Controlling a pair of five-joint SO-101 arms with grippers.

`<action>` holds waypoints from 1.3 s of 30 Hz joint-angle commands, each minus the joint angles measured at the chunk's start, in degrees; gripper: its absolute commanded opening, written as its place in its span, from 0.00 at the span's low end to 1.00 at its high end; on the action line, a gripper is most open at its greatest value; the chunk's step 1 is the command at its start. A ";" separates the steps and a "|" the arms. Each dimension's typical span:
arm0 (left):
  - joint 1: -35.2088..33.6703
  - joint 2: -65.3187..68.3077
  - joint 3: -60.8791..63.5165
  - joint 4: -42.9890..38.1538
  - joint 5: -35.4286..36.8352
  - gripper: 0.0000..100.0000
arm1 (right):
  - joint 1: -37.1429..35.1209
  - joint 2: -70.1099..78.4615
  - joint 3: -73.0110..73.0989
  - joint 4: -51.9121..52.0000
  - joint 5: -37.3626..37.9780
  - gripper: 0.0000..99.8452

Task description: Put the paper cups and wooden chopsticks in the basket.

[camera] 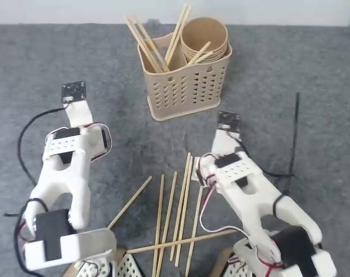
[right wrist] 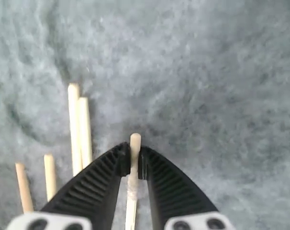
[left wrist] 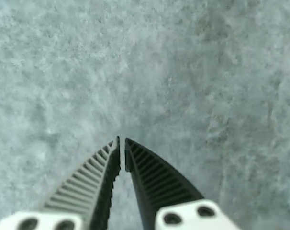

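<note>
left gripper (left wrist: pixel 122 141): my jaws are pressed almost together, with a hairline slit between the ribbed pads and nothing in them; I hang over bare carpet.
right gripper (right wrist: pixel 131 149): my jaws are closed on one wooden stick, with a pad against each side of it.
held chopstick (right wrist: pixel 135 141): it sits between my right jaws, its blunt tip poking just past them. It is still lying on the carpet.
loose chopsticks (camera: pixel 176 208): they lie on the carpet at 6 o'clock in the high view, between my two arms. Most point roughly to 12 o'clock, one lies crosswise over their near ends, and one slants off toward 7 o'clock.
basket (camera: pixel 186 89): it stands upright on the carpet at 12 o'clock, well apart from the loose sticks.
paper cups (camera: pixel 207 32): they are nested together inside the basket, in its 3 o'clock side, with a couple of sticks leaning in front of them.
basket chopsticks (camera: pixel 180 29): they stand in the 9 o'clock side of the basket, some leaning toward 11 o'clock and some toward 1 o'clock.
left arm (camera: pixel 65 167): at 8 o'clock.
right arm (camera: pixel 244 179): at 4 o'clock, just beside the loose sticks.
carpet (camera: pixel 290 69): grey pile under everything.
black cable (camera: pixel 294 133): at 3 o'clock, running toward my right arm.
</note>
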 commanded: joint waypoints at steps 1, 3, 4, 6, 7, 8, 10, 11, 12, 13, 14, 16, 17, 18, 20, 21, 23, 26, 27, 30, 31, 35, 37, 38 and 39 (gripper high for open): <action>1.58 -0.79 -2.95 8.00 -8.53 0.01 | 1.71 -3.82 0.62 -3.38 -0.62 0.01; 3.16 -0.79 -5.58 15.74 -19.34 0.01 | 1.80 -3.82 0.88 -4.26 -0.62 0.01; 4.40 -0.79 -6.81 19.87 -23.03 0.01 | 1.80 -3.82 0.88 -4.44 -0.62 0.01; 7.21 -0.79 -8.48 27.69 -27.60 0.01 | 1.80 -3.82 0.88 -4.62 -0.62 0.01; 8.35 -0.79 -9.01 30.24 -29.27 0.01 | 1.80 -3.82 0.88 -4.62 -0.53 0.01; 9.41 -0.79 -9.01 31.21 -30.68 0.01 | 1.80 -3.82 0.88 -4.62 -0.35 0.01; 11.34 -0.79 -8.66 31.30 -32.70 0.01 | 1.80 -3.82 0.88 -4.62 -0.26 0.01; 12.40 -0.70 -8.40 31.30 -33.67 0.01 | 1.80 -3.82 0.88 -4.62 -0.18 0.01; 13.54 -0.70 -8.04 31.12 -34.64 0.01 | 1.80 -3.82 0.88 -4.62 -0.18 0.01; 14.59 -0.79 -7.87 30.15 -34.90 0.01 | 1.80 -3.82 0.88 -4.62 -0.18 0.01; 15.30 -0.79 -7.69 28.57 -34.81 0.01 | 1.80 -3.82 0.88 -4.62 -0.18 0.01; 16.62 -0.79 -7.60 26.46 -34.81 0.01 | 1.80 -3.82 0.88 -4.62 -0.18 0.01; 17.23 -0.79 -7.60 25.93 -34.81 0.02 | 1.80 -3.82 0.88 -4.62 -0.18 0.01; 18.02 -0.79 -7.69 25.85 -34.81 0.02 | 1.80 -3.82 0.88 -4.62 -0.18 0.01; 19.78 -0.79 -7.52 26.11 -34.55 0.04 | 1.80 -3.82 0.88 -4.62 -0.18 0.01; 20.66 -0.79 -7.43 26.11 -33.58 0.06 | 1.80 -3.82 0.88 -4.62 -0.18 0.01; 22.68 -0.79 -6.64 25.85 -32.53 0.09 | 1.80 -3.82 0.88 -4.62 -0.18 0.01; 26.29 -0.79 -4.53 25.58 -32.44 0.12 | 1.80 -3.82 0.88 -4.62 -0.18 0.01; 27.78 -0.70 -3.74 25.58 -32.44 0.13 | 1.80 -3.82 0.88 -4.62 -0.18 0.01; 29.89 -0.35 -1.45 23.38 -32.26 0.13 | 1.80 -3.82 0.88 -4.62 -0.18 0.01; 29.98 -0.26 -0.66 22.24 -32.26 0.13 | 1.80 -3.82 0.88 -4.62 -0.18 0.01; 29.89 -0.26 0.84 19.34 -30.15 0.13 | 1.80 -3.82 0.88 -4.62 -0.18 0.01; 29.89 -0.18 1.01 18.73 -28.57 0.13 | 1.80 -3.82 0.88 -4.53 -0.18 0.01; 29.98 -0.09 1.01 18.55 -27.96 0.13 | 1.80 -3.82 0.88 -4.53 -0.18 0.01; 30.07 -0.09 1.27 18.29 -27.25 0.12 | 1.80 -3.82 0.88 -4.53 -0.18 0.01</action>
